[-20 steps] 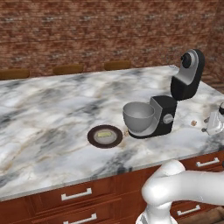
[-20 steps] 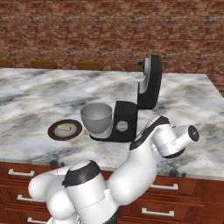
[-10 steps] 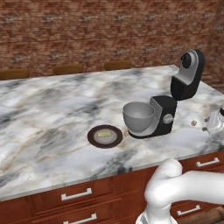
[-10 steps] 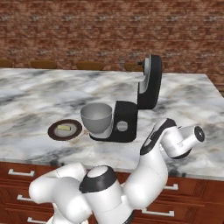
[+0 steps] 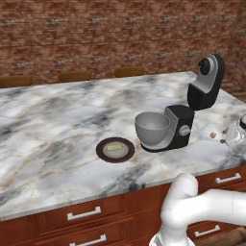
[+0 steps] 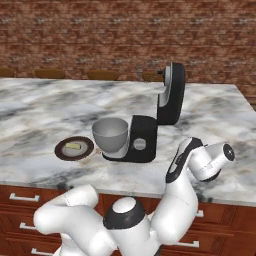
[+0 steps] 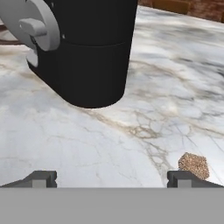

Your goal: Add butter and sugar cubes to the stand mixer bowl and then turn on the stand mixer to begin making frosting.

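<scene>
The end effector [image 7: 111, 178] hung low over the marble desk [image 5: 57, 120], at its right end. Its two dark fingertips [image 7: 40, 179] stood wide apart with only bare marble between them, gripping nothing.

Farthest to the end effector's left in the left base view lay the dark brown plate [image 5: 115, 149], with the butter [image 5: 114, 148] resting on it as a small pale yellow block. Nearer to the end effector stood the stand mixer bowl [image 5: 153, 130], grey and deep, seated on the base of the stand mixer [image 5: 185, 126]. The mixer's rounded head was tilted up and back, clear of the bowl. The silver knob [image 5: 184, 130] on the side of the base faced toward the front edge of the desk.

In the hand view the black base of the mixer rose ahead and to the left of the fingertips, well apart from them. A small brown speckled cube [image 7: 193, 165] lay on the marble just beside the right fingertip; whether it touched the tip could not be told. In the left base view the same cube [image 5: 212, 136] lay between the mixer base and the end effector.
</scene>
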{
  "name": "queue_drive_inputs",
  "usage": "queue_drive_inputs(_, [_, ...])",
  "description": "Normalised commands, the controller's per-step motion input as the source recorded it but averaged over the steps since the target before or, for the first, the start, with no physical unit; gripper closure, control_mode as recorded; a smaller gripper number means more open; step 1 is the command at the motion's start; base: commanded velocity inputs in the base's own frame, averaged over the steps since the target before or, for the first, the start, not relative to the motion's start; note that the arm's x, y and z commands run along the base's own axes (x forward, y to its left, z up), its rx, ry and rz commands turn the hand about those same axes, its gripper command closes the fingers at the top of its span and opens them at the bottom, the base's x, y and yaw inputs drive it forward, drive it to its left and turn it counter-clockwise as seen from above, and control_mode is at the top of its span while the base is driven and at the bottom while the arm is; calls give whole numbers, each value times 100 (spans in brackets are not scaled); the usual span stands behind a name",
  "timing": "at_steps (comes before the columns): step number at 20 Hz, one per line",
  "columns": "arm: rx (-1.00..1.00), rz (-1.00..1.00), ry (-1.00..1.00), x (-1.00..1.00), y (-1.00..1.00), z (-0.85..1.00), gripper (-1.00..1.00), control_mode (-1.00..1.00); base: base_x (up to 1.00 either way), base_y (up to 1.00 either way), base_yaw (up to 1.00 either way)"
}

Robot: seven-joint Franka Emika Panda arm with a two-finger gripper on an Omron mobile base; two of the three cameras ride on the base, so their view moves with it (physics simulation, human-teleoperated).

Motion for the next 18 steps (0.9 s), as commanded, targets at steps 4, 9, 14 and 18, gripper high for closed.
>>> queue_drive_inputs(4, [0,0,0,28,-2,-21,-100,-100,0,0,0])
queue_drive_inputs(9, [0,0,0,32,-13,-12,-100,-100,0,0,0])
queue_drive_inputs(14, [2,0,0,33,-20,-8,-100,-100,0,0,0])
queue_drive_inputs(18, [1,0,0,23,-15,-14,-100,-100,0,0,0])
